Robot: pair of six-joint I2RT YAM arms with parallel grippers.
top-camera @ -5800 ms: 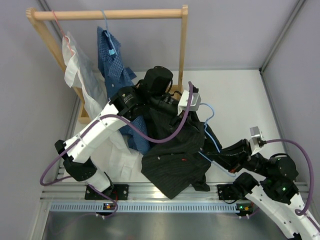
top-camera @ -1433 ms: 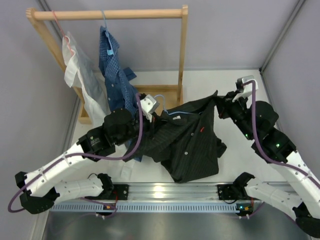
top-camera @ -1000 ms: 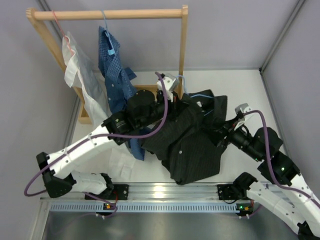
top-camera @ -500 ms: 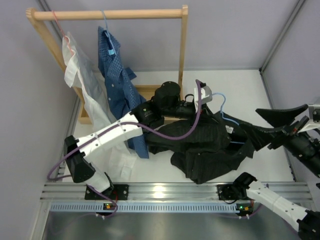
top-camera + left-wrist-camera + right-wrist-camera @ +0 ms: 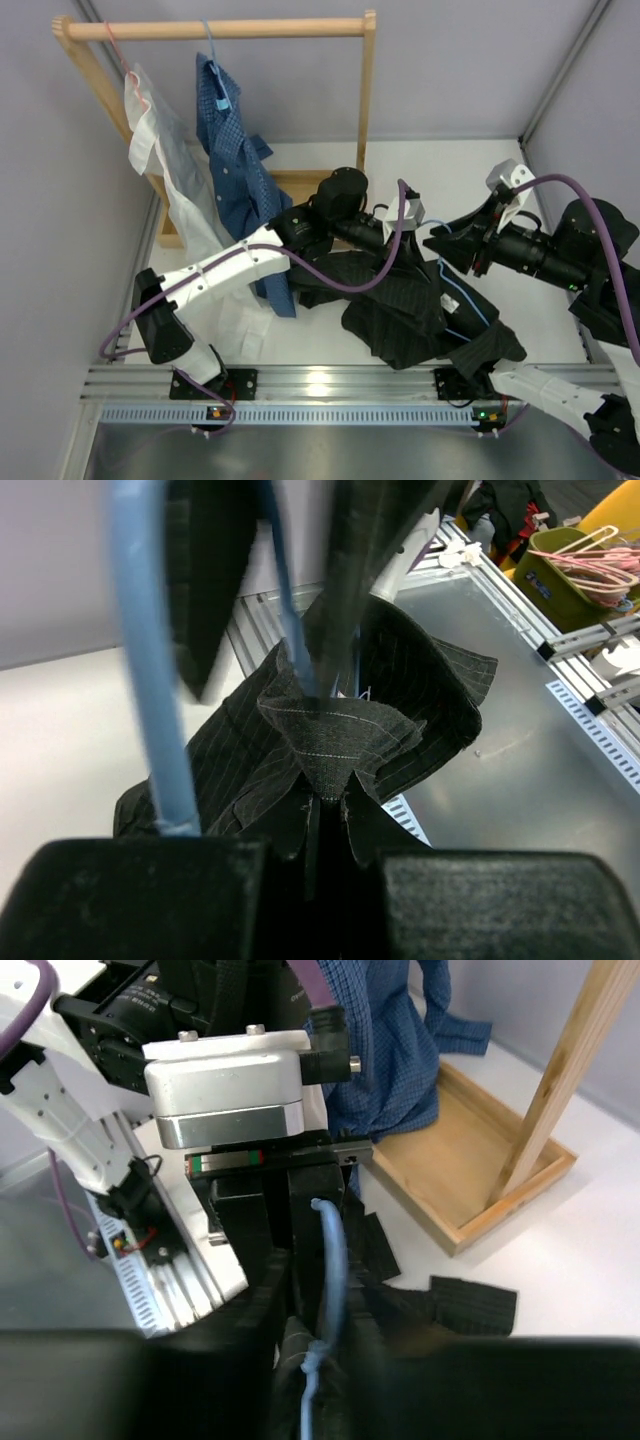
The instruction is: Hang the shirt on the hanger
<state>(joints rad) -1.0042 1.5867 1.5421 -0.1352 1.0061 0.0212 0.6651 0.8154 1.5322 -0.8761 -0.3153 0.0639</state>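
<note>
The black pinstriped shirt (image 5: 395,305) hangs bunched in mid-air between my two arms, above the table's middle. The light-blue wire hanger (image 5: 462,300) runs through it, with one wire showing at its right side. My left gripper (image 5: 408,232) is shut on the shirt's collar fabric (image 5: 330,730), and the hanger wire (image 5: 150,700) passes just left of its fingers. My right gripper (image 5: 437,243) faces the left one, almost touching it. In the right wrist view it (image 5: 325,1360) is closing on the hanger's neck (image 5: 332,1260) beside black fabric (image 5: 470,1305).
A wooden rack (image 5: 215,28) stands at the back left, holding a blue checked shirt (image 5: 235,170) and a white shirt (image 5: 165,160). Its base tray (image 5: 470,1180) lies close behind the grippers. An aluminium rail (image 5: 330,380) runs along the front. A bin of pink hangers (image 5: 580,570) sits beyond it.
My right arm has swung in from the far right until its gripper meets the left one. The stretched shirt has slackened and hangs lower. The left arm has barely moved.
</note>
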